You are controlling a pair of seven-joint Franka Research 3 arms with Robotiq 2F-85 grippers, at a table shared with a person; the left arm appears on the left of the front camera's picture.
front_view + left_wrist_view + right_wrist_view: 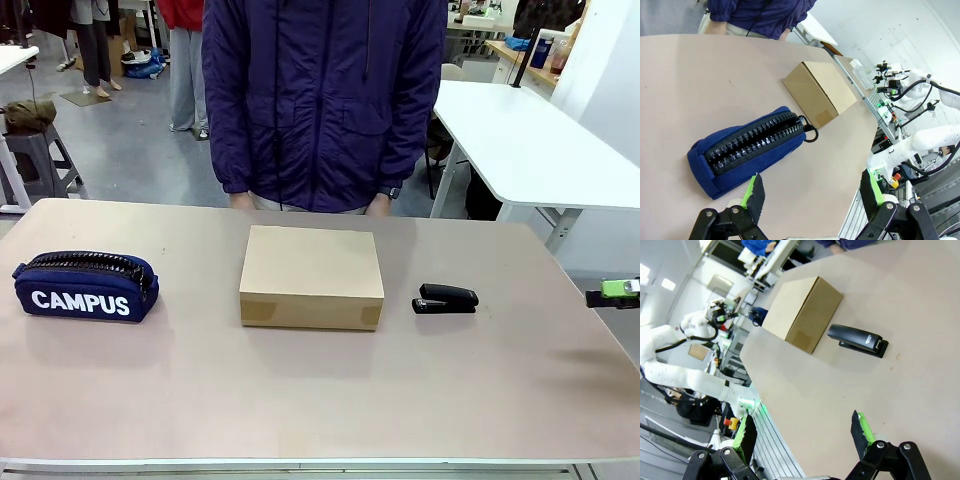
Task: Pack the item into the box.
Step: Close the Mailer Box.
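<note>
A: The plain brown cardboard box (311, 276) sits closed, so its inside is hidden.

B: Right of the box, the right end effector (622, 291) is cut off by the edge; its grip is unreadable there.

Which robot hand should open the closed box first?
Probably the right. The right gripper, jaws open, looks past the stapler at the box. The left gripper, also open, faces the pouch, farther off. It's a close call; the box sits mid-table.
</note>
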